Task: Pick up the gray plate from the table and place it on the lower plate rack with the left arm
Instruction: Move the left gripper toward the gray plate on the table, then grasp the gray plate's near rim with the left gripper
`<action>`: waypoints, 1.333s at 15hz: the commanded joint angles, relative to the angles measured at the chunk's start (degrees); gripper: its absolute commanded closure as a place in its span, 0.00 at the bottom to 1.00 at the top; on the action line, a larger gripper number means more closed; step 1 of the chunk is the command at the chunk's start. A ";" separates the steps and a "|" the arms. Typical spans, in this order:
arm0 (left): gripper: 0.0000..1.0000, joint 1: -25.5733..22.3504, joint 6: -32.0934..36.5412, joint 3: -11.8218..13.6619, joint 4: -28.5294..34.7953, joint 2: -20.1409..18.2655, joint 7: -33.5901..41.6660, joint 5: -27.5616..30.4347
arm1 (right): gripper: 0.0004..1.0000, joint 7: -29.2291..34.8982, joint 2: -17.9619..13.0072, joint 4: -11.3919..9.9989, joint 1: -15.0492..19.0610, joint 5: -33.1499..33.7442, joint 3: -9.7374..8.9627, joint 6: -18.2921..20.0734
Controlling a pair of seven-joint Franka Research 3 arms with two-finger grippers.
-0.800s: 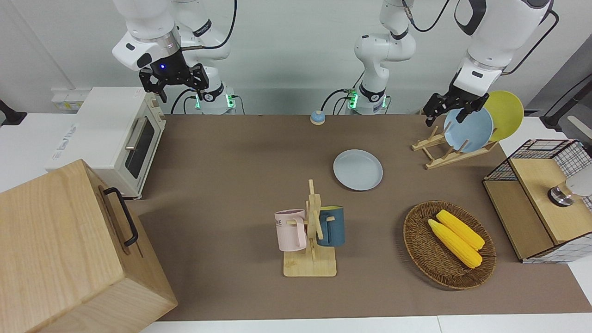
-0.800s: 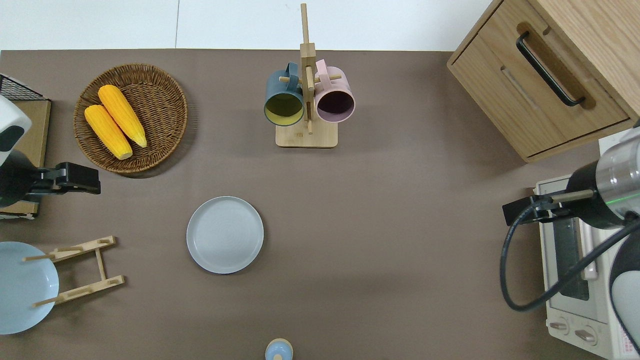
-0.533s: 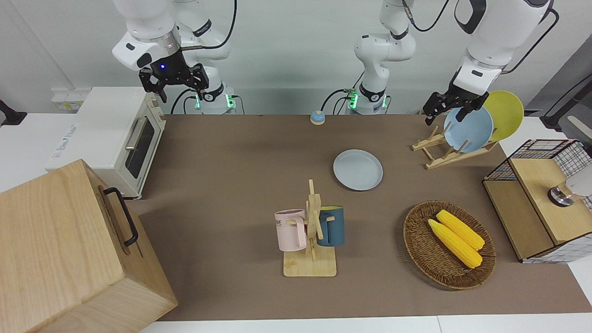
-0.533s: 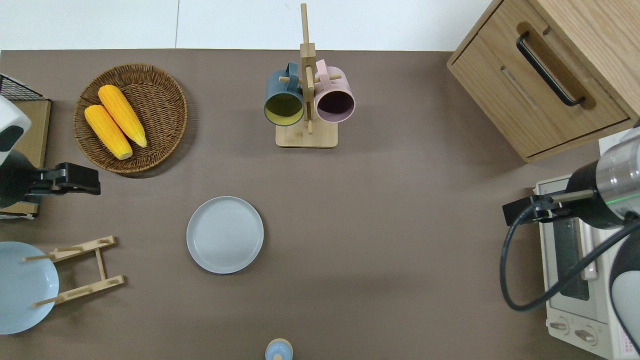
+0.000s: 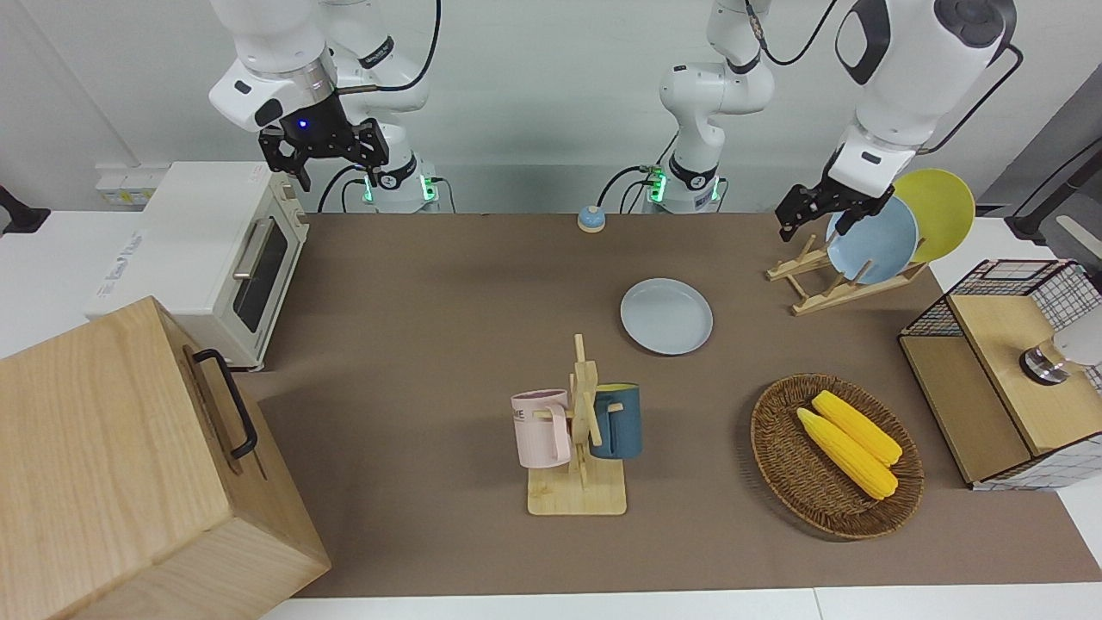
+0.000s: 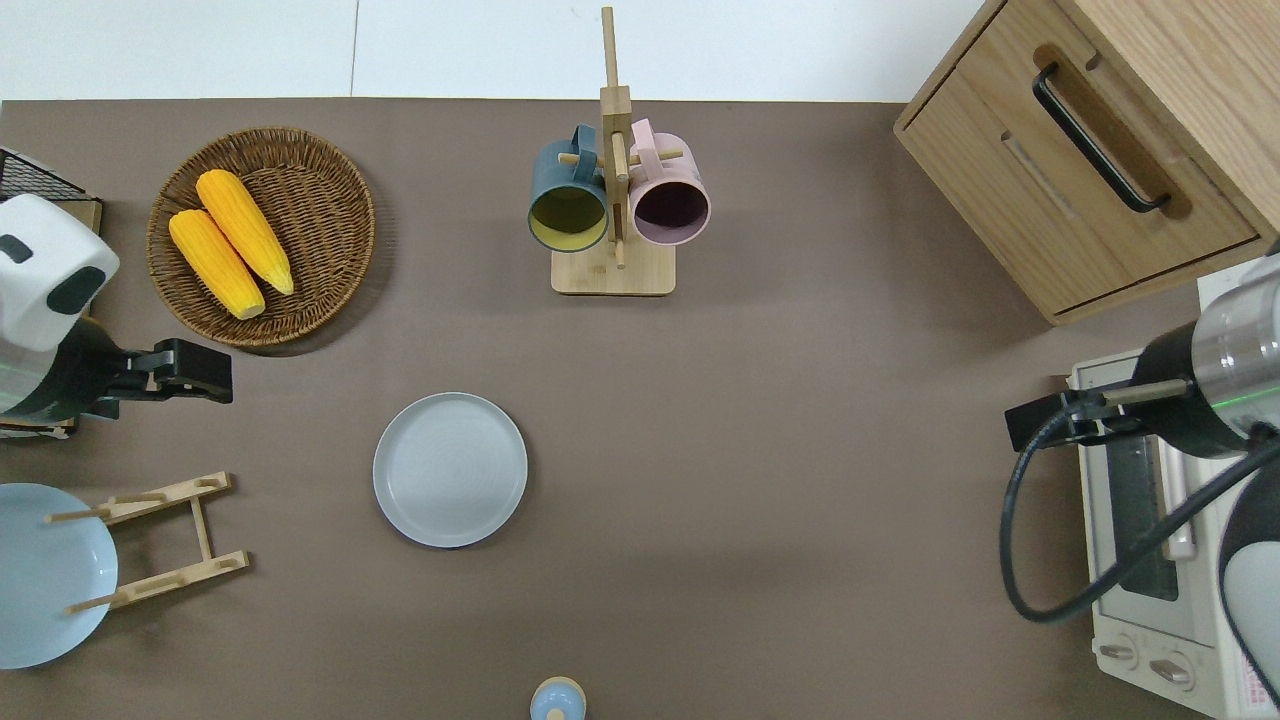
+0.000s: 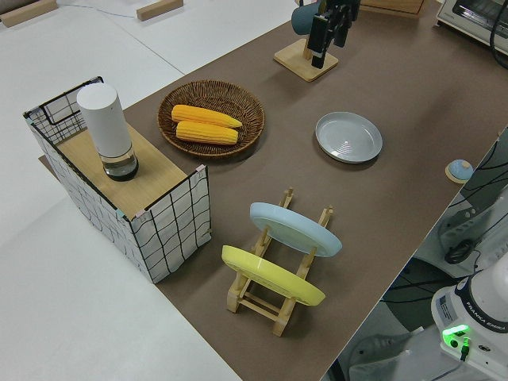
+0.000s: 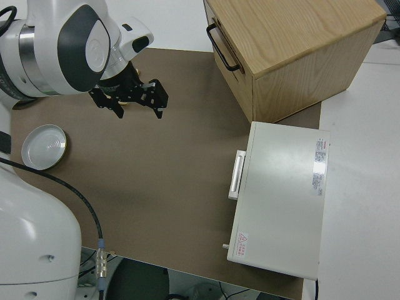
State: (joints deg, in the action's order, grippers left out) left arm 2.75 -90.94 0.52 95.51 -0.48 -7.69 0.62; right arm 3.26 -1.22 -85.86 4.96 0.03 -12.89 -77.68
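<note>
The gray plate (image 5: 666, 315) lies flat on the table's brown mat (image 5: 448, 293), near the middle; it also shows in the overhead view (image 6: 450, 469) and the left side view (image 7: 348, 136). The lower plate rack (image 5: 818, 288) stands toward the left arm's end, and its slots nearest the gray plate (image 6: 170, 535) are bare. A blue plate (image 5: 874, 241) and a yellow plate (image 5: 943, 211) lean in its other slots. My left gripper (image 6: 205, 372) is open and empty in the air, over the mat between the wicker basket and the rack. My right arm is parked, its gripper (image 8: 134, 106) open.
A wicker basket (image 6: 330, 170) with two corn cobs, a mug stand (image 6: 612, 270) with two mugs, a wire-sided box (image 5: 1003, 370) with a white cylinder, a toaster oven (image 5: 215, 258), a wooden cabinet (image 5: 112, 465) and a small blue bell (image 5: 591, 220) stand around the mat.
My left gripper has moved a little away from the table's end, toward the gray plate. The plates, the rack and the right arm have not moved.
</note>
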 commanded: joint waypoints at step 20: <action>0.01 -0.20 -29.38 -4.74 34.04 1.97 -3.65 7.73 | 0.01 -0.19 -0.27 0.35 0.84 -0.20 -0.38 0.87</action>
State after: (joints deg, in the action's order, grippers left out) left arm 2.72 -118.68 -3.84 128.33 -0.60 -10.74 6.69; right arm 3.26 -1.22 -85.86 4.96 0.03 -12.89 -77.68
